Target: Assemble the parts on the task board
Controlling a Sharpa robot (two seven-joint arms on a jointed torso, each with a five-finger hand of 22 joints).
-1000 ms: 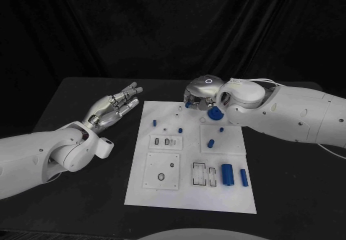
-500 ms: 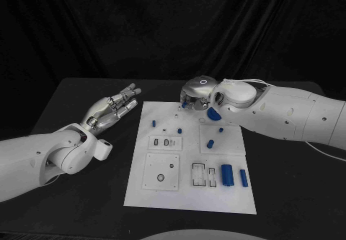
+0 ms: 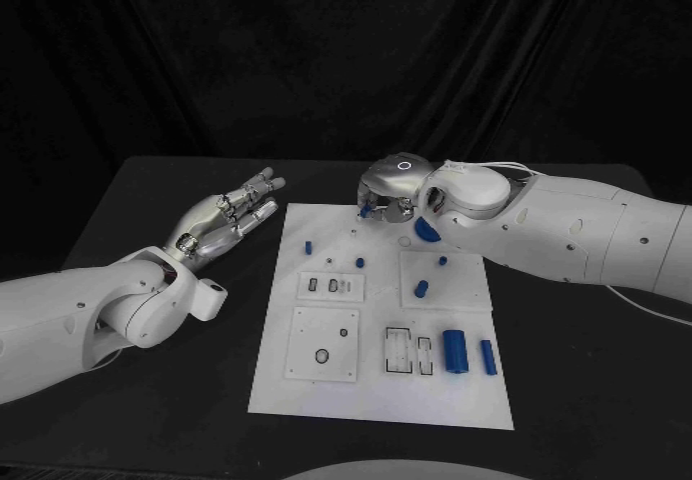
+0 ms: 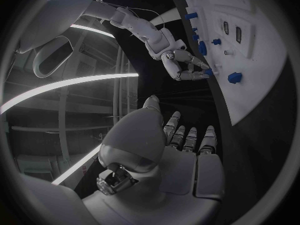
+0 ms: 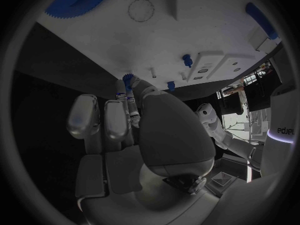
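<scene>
— White task board [image 3: 378, 400] is lying mid-table; the right hand [image 3: 389, 192] is pinching a small blue part [image 5: 129, 80] over its far edge.
— Left hand [image 3: 224, 218]?
— Hovering spread, holding nothing. No legible writing.

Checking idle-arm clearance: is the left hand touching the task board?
Apart. In the head view the left hand lies open, with bare black table showing between its fingers and the task board.

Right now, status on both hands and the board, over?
Left hand open, off the white board. Right hand at the board's far edge; it holds a small blue part. Nothing in the way.
</scene>
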